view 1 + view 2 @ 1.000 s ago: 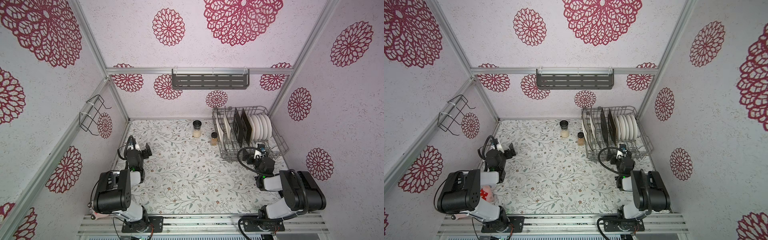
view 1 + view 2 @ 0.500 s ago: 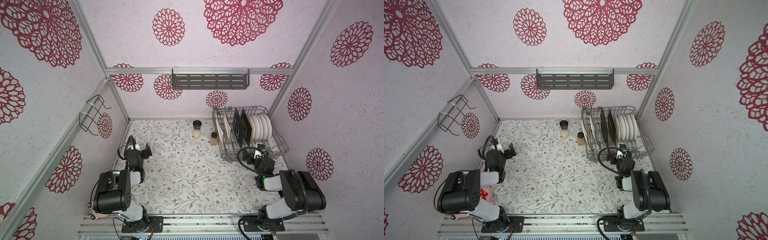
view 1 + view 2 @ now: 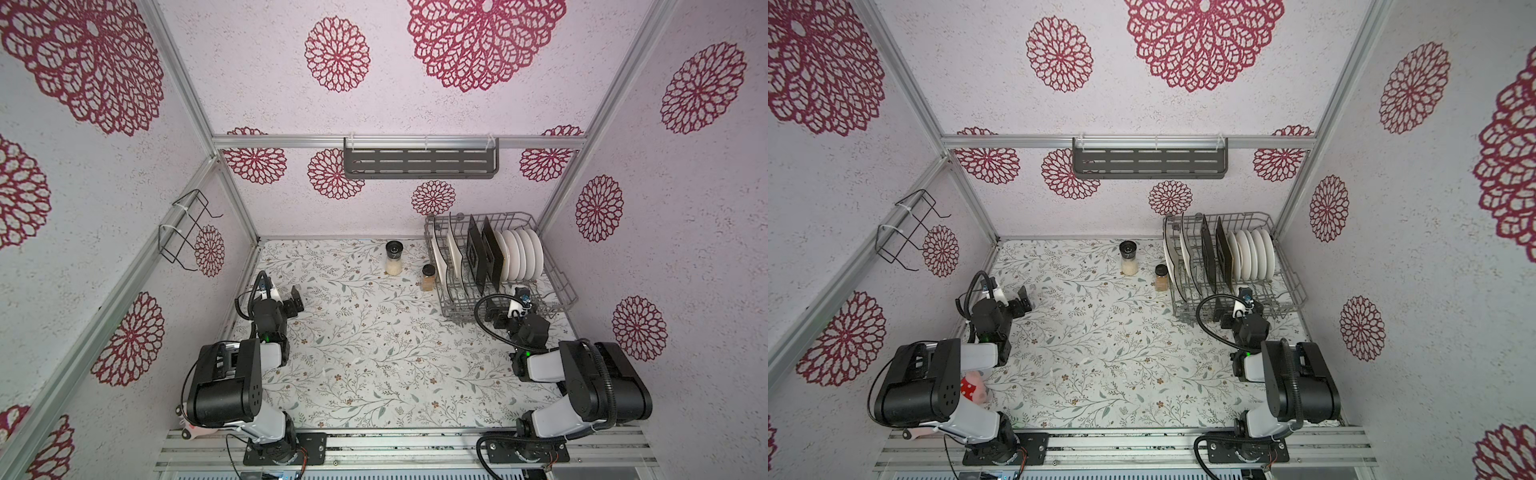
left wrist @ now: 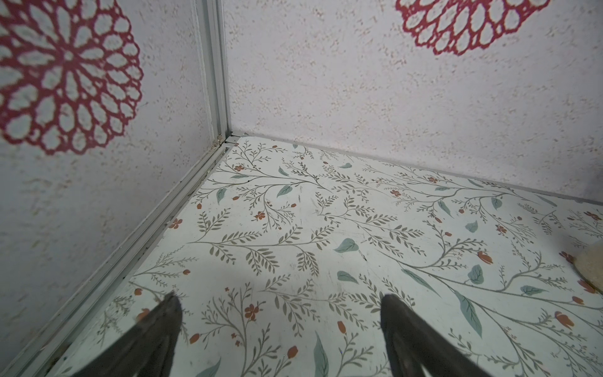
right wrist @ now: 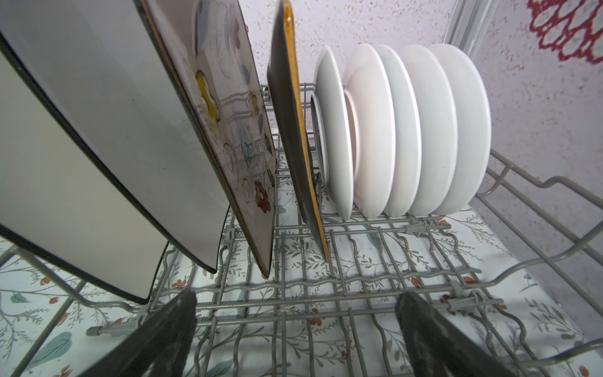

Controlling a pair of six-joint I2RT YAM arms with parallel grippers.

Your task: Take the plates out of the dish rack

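Nothing is unloaded yet: the cream, black and white plates [image 3: 521, 253] are all stood in the grey wire dish rack [image 3: 557, 286]. The left end effector [image 4: 277, 300] and right end effector [image 5: 297, 300] are spread apart, empty.

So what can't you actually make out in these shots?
- Round plates: the right wrist view shows only their backs, and each plate hides the next one's face, so any prints are unseen.
- Red spotted thing: in a top view, mostly hidden behind the left arm.
- Pale thing: in the left wrist view, cut off by the edge.
- Jar: label too small in both top views.
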